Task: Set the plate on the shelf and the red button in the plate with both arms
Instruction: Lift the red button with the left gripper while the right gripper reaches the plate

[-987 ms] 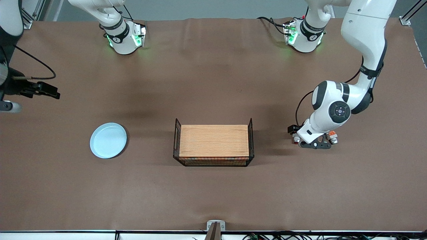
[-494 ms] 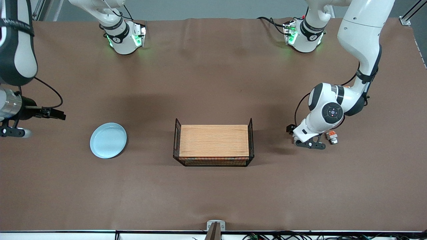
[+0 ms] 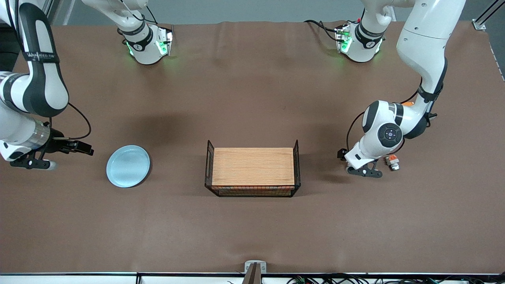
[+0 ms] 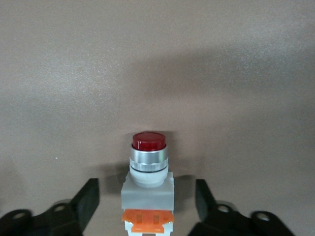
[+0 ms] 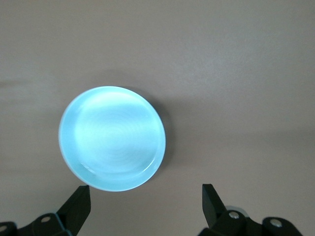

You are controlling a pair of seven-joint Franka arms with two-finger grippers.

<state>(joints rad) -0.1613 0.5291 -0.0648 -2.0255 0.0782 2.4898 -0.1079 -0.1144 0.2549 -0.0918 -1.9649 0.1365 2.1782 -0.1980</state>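
red button — wrist and front views; unclamped

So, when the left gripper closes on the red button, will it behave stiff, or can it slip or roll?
The red button looks like hard plastic and metal, so probably stiff. Its grey square body sits between the left gripper's open fingers; flat sides should grip well. The round cap and metal ring might roll if it were knocked over, and its small size suggests it is light and easily nudged.

Even overhead light, soft shadows; plate glare-washed.
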